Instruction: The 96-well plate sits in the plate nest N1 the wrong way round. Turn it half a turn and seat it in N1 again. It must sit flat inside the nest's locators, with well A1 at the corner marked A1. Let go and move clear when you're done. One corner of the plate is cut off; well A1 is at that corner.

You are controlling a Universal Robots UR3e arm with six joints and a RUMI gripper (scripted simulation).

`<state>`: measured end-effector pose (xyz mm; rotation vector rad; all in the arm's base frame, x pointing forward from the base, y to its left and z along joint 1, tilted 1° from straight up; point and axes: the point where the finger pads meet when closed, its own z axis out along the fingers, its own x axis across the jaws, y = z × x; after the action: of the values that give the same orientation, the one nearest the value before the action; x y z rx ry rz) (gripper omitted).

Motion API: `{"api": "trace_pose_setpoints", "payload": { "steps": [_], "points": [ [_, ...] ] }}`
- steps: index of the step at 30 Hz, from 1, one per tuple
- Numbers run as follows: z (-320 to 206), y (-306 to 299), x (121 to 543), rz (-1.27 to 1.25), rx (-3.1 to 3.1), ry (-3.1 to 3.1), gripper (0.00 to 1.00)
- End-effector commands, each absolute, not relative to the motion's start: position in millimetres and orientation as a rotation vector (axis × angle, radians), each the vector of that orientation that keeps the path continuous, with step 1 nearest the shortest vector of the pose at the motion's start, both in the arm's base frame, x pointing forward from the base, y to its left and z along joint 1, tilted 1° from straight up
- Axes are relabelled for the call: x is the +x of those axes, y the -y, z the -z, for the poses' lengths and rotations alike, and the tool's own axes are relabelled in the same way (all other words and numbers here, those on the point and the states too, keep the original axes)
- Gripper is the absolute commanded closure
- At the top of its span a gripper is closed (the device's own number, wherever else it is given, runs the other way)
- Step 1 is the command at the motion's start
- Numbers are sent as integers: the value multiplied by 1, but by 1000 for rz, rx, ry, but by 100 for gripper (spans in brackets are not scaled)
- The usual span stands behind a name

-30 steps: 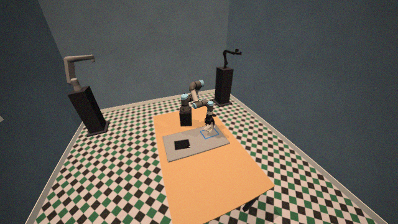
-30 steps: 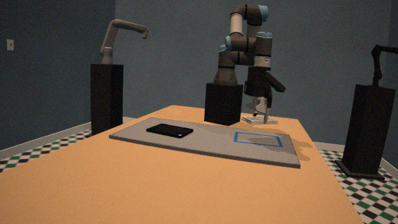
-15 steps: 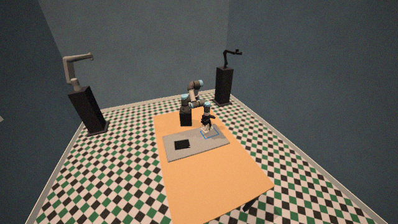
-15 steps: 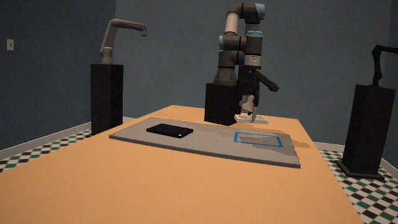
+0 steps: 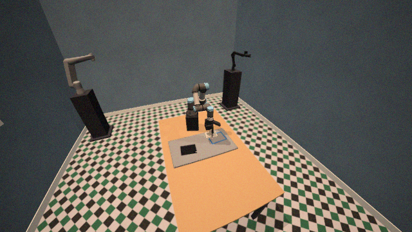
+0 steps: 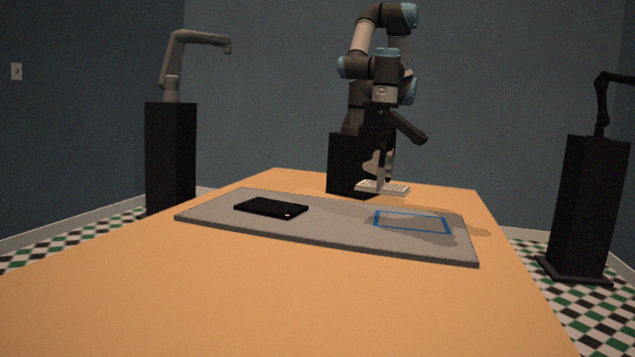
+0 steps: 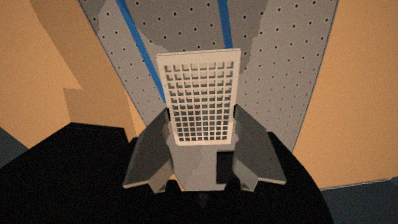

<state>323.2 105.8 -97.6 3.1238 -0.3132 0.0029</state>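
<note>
No readable text, label, brand, number or sign in top, exterior or wrist view. Plate (image 5: 208,135) (image 6: 397,188) (image 7: 200,59): no legible lettering. Nest (image 5: 188,149) (image 6: 270,207): pale mark at one corner, too small to read.

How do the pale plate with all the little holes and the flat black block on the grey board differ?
The pale plate is covered in a grid of small openings, while the black block shows no such grid. The plate is held up in the tool; the block lies on the board. Both look roughly rectangular.
</note>
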Motion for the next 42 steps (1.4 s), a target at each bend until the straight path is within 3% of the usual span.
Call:
{"api": "trace_pose_setpoints", "payload": {
  "steps": [1,33,42],
  "points": [
    [96,-85,327,-30,3050,744,100],
    [93,8,340,-29,2441,1987,100],
    [91,37,344,-28,2414,2017,100]
  ]
}}
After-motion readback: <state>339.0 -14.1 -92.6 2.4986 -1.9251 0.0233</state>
